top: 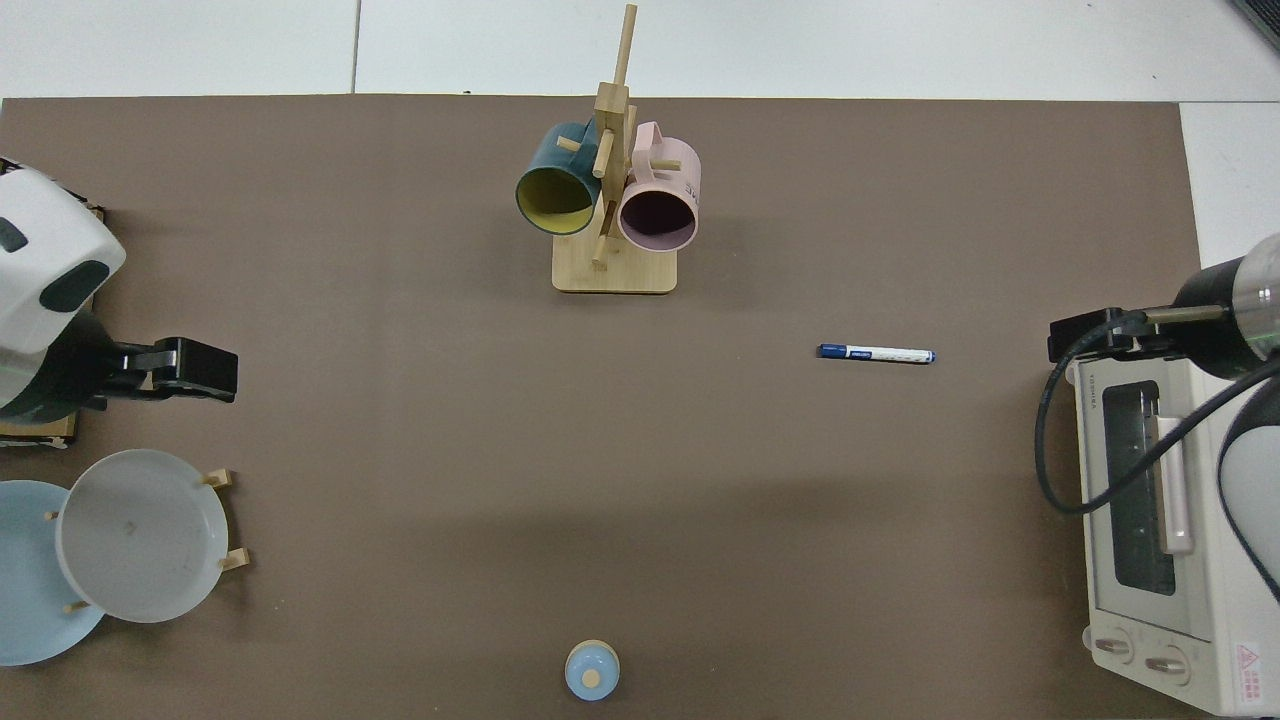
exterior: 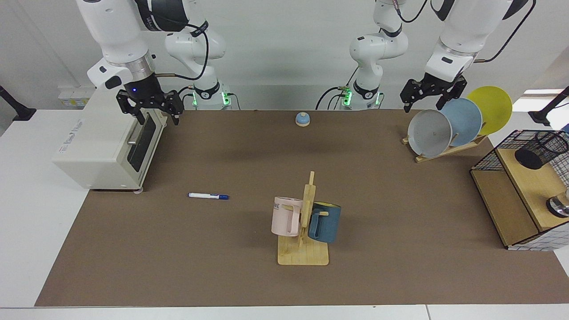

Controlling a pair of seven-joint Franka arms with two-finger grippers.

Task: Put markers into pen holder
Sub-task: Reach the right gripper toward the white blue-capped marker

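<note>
- Marker [exterior: 208,195] flat on mat, untouched.
- Pen holder [exterior: 541,150] on its side in wire basket [exterior: 484,162].
- Right gripper [exterior: 154,116] above toaster oven [exterior: 104,144], fingers spread, empty.
- Left gripper [exterior: 424,106] over plates [exterior: 429,132], spread, empty.
</note>
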